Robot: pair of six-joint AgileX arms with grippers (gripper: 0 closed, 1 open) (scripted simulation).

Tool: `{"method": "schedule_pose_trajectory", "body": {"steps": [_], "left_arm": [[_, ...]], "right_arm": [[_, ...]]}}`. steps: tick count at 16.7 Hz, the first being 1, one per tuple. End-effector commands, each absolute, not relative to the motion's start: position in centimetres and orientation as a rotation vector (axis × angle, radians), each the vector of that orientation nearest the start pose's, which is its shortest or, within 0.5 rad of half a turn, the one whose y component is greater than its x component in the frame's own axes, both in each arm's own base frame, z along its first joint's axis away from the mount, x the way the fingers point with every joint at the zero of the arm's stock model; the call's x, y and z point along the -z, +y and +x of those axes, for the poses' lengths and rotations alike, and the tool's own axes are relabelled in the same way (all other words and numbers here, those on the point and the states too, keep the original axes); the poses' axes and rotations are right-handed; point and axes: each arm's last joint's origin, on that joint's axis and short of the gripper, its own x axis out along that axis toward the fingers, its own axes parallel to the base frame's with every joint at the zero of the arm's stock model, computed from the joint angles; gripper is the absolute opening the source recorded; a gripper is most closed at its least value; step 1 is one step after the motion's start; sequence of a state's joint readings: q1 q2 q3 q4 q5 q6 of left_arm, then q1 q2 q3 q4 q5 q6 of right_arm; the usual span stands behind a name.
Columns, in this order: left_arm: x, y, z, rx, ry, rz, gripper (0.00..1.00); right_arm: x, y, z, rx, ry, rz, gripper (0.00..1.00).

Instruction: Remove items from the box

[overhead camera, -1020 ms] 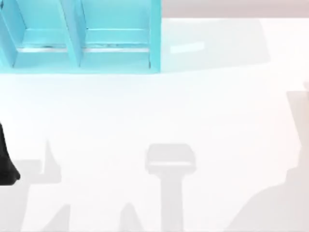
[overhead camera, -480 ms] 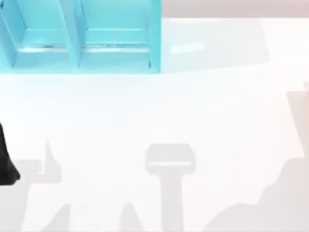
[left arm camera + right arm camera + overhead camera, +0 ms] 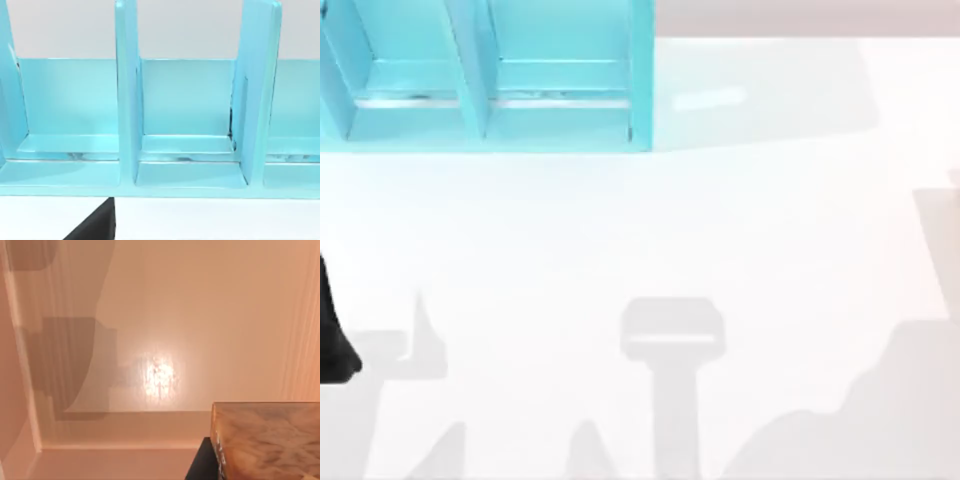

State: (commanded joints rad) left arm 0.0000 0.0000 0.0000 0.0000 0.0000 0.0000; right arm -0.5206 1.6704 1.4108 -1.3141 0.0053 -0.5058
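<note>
White glossy table (image 3: pixel 720 230), smooth, soft shadows on it. Turquoise box (image 3: pixel 490 80), flat panels with upright dividers, sits at the table's far left corner; compartments look bare. Left arm (image 3: pixel 332 330) at table's left edge; pincer state: cannot tell, either arm.
</note>
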Motion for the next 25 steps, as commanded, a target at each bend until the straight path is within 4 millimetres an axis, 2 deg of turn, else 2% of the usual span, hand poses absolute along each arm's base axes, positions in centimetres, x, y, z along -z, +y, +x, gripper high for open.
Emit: {"method": "schedule_pose_trajectory", "body": {"steps": [2,4,6,8,10,12,15,17,19,25], "left_arm": [[-16.0,-0.1,10.6,0.0,0.0,0.0,1.0],[-16.0,-0.1,10.6,0.0,0.0,0.0,1.0],[-16.0,-0.1,10.6,0.0,0.0,0.0,1.0],[-16.0,-0.1,10.6,0.0,0.0,0.0,1.0],[-16.0,-0.1,10.6,0.0,0.0,0.0,1.0],[-16.0,-0.1,10.6,0.0,0.0,0.0,1.0],[-16.0,-0.1,10.6,0.0,0.0,0.0,1.0],[-16.0,-0.1,10.6,0.0,0.0,0.0,1.0],[-16.0,-0.1,10.6,0.0,0.0,0.0,1.0],[-16.0,-0.1,10.6,0.0,0.0,0.0,1.0]], "right_arm": [[-25.5,-13.1,28.1,0.018,1.578,0.001,0.0],[-24.7,-10.0,30.1,0.022,1.582,-0.005,0.0],[-23.8,-5.3,32.3,0.023,1.586,-0.011,0.0],[-22.7,1.1,33.6,0.018,1.582,-0.016,0.0],[-21.5,8.1,33.5,0.009,1.577,-0.016,0.0],[-20.4,14.6,31.9,-0.001,1.573,-0.009,0.0],[-18.9,21.3,28.6,-0.011,1.568,0.007,0.0],[-18.1,24.0,26.8,-0.01,1.568,0.008,0.0],[-17.4,25.3,25.7,0.0,1.566,0.007,0.0],[-17.4,25.5,25.4,0.011,1.56,0.018,0.0]]}}
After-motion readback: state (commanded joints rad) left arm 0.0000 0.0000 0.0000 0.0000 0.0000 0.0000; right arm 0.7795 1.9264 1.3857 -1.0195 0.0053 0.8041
